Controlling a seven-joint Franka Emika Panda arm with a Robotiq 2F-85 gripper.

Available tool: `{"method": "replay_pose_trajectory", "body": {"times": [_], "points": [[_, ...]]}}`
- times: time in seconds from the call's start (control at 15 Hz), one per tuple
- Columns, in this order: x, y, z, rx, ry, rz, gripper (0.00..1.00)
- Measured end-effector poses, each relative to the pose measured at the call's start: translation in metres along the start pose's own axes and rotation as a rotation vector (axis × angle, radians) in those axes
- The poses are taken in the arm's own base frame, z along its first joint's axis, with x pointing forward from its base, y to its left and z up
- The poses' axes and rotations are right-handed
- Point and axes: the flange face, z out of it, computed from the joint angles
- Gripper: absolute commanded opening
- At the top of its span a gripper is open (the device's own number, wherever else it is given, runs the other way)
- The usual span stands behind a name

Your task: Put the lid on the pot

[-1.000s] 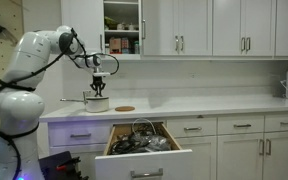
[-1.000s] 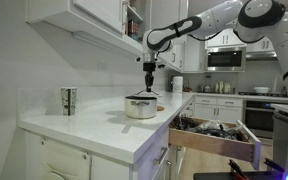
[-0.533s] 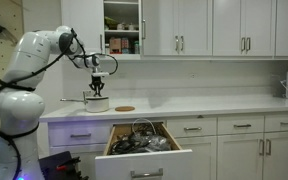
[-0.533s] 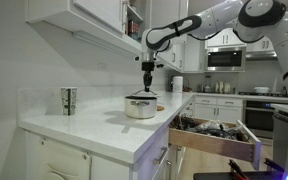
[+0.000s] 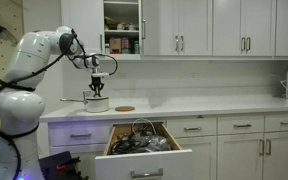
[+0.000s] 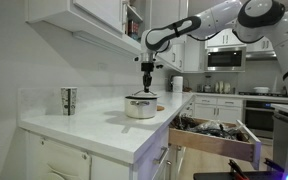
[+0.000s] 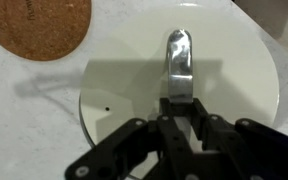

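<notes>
**One lid (image 7: pixel 124 95) on the pot (image 6: pixel 140 109), tool (image 7: pixel 181 102) clamped on its handle**

Closest to the wrist camera, the dark fingers (image 7: pixel 197 112) of the tool are drawn in on the middle of the lid's shiny arched handle (image 7: pixel 179 55) — gripping it, as far as this view shows. The pale round lid spreads out beneath them. Past its rim lies the white bench (image 7: pixel 24 120), with a flat brown round disc (image 7: pixel 39 22) just beside the lid.

In both exterior views the lid sits level on the steel pot, and the tool hangs straight above it, pointing down. Farther along the bench in an exterior view stands a patterned cup (image 6: pixel 69 100), well apart from the pot. Below the bench a drawer (image 6: pixel 216 138) is pulled open, full of tangled items — and above, a wall cabinet (image 5: pixel 122 28) has its door open.
</notes>
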Motion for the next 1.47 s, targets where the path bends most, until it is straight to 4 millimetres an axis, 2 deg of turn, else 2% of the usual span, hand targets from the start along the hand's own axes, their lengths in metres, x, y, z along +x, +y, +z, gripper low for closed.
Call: {"method": "replay_pose_trajectory", "body": {"times": [0.53, 1.47], "points": [[0.009, -0.003, 0.009, -0.005, 0.000, -0.020, 0.06], [0.017, 0.010, 0.012, -0.047, -0.007, -0.040, 0.06]]}}
